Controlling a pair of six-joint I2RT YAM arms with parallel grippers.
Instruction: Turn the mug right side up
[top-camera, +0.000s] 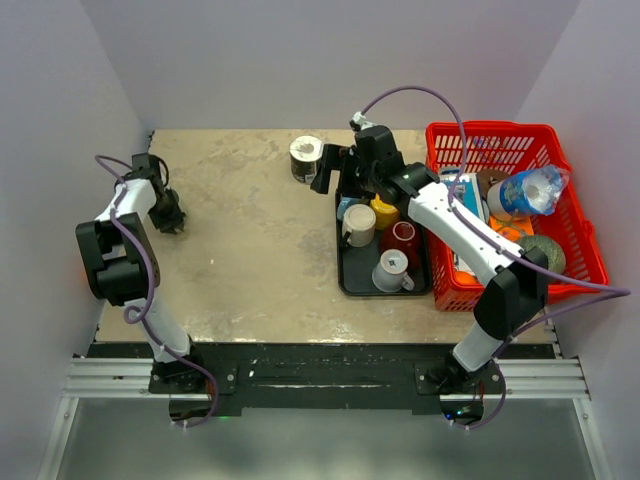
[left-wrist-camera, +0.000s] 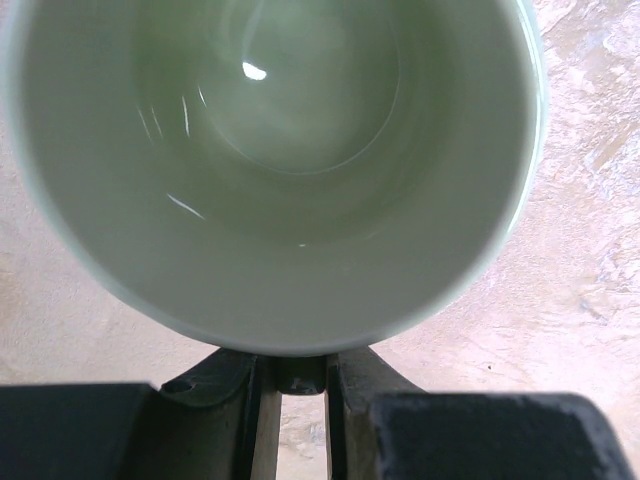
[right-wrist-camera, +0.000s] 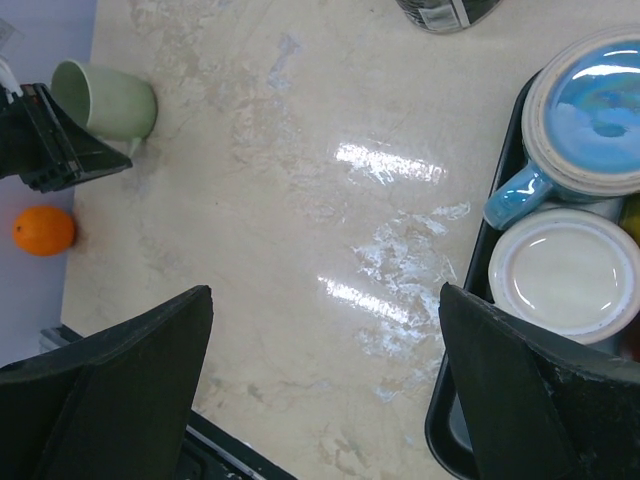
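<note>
Over at the left side of the surface (top-camera: 250, 240), the left end effector (left-wrist-camera: 295, 365) was clenched on the handle of the pale green mug (left-wrist-camera: 280, 200). The mug's mouth faced back toward that wrist and it appeared upright. I couldn't tell whether it touched the surface. An orange (right-wrist-camera: 43, 229) lay near it. The right end effector (top-camera: 335, 172) hung with its fingers spread wide and nothing between them, just beside the black tray (top-camera: 350, 285) of cups, well apart from the mug.
</note>
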